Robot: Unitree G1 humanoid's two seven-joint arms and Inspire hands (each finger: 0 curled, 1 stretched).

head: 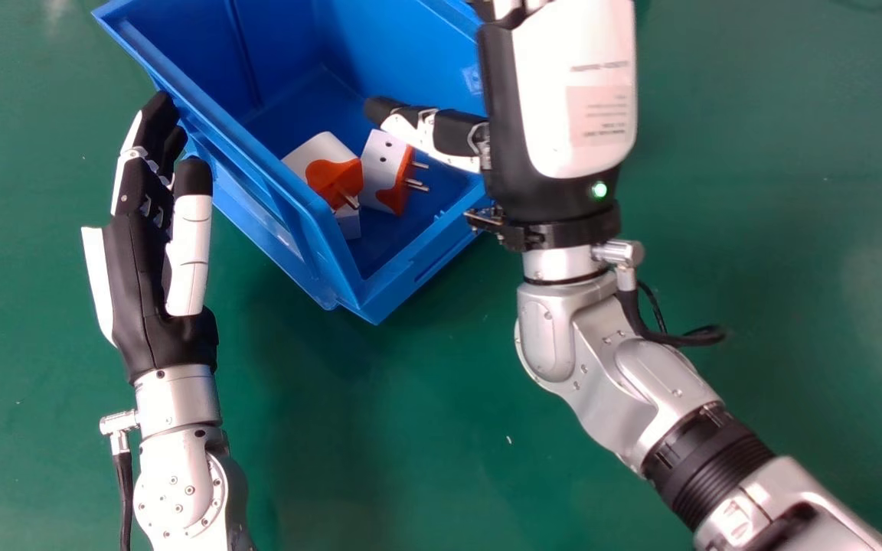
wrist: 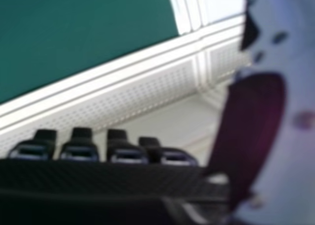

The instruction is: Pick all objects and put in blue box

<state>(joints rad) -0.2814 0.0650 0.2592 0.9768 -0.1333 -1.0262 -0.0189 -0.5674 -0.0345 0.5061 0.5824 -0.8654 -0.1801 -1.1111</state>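
Plug adapters (head: 378, 174) inside blue box (head: 413, 269)

The green work surface (head: 410, 421) extends to the left, to the right and on the near side of the blue box (head: 410, 264), which rests directly on it, set obliquely with one corner toward the robot. A small pale fleck (head: 508, 439) lies nearer the robot than the box.

Open gap over the blue box (head: 271, 177), left hand (head: 135, 283) beside its left wall, right hand (head: 563, 99) across the right side
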